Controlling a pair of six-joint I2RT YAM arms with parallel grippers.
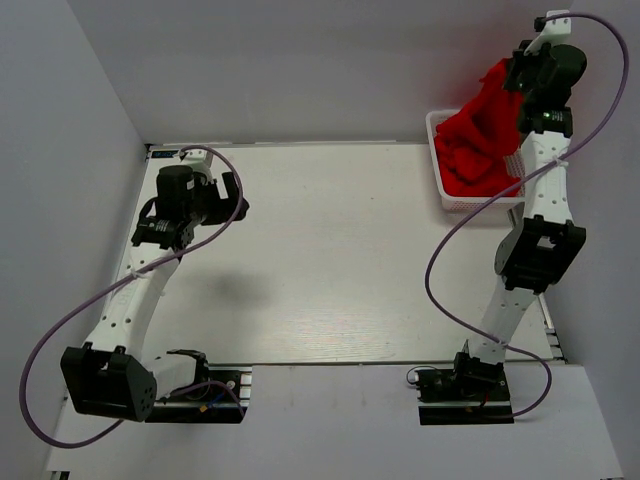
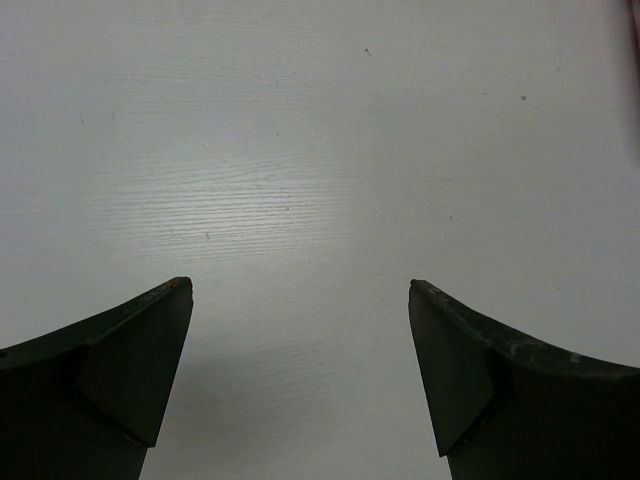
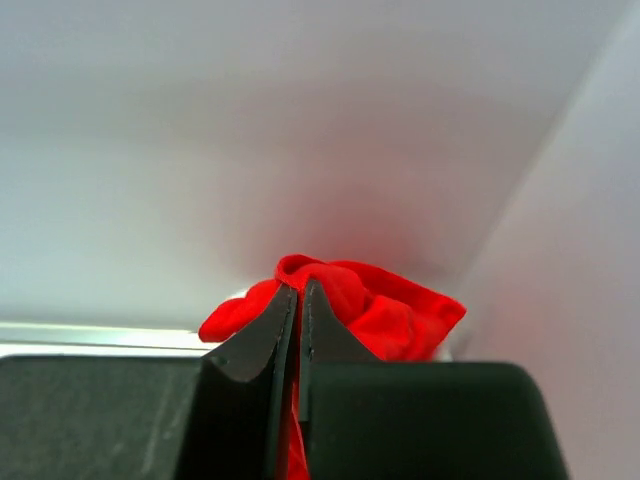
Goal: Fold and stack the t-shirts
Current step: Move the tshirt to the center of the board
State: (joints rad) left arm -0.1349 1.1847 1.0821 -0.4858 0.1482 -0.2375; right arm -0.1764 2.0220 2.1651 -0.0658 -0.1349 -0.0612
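A heap of bright red t-shirts [image 1: 478,140] fills the white mesh basket [image 1: 480,203] at the table's far right. My right gripper [image 1: 512,72] is raised above the basket and shut on a red t-shirt, whose cloth hangs down to the heap. In the right wrist view the jaws are pressed together on bunched red cloth [image 3: 375,305], with my right gripper [image 3: 298,290] in front of it. My left gripper [image 1: 236,197] is open and empty above the left side of the table; in the left wrist view my left gripper [image 2: 300,290] shows only bare table between its fingers.
The white table [image 1: 330,260] lies between the arms. Grey walls close in at the back and both sides. The basket sits against the right back corner. Purple cables loop from both arms.
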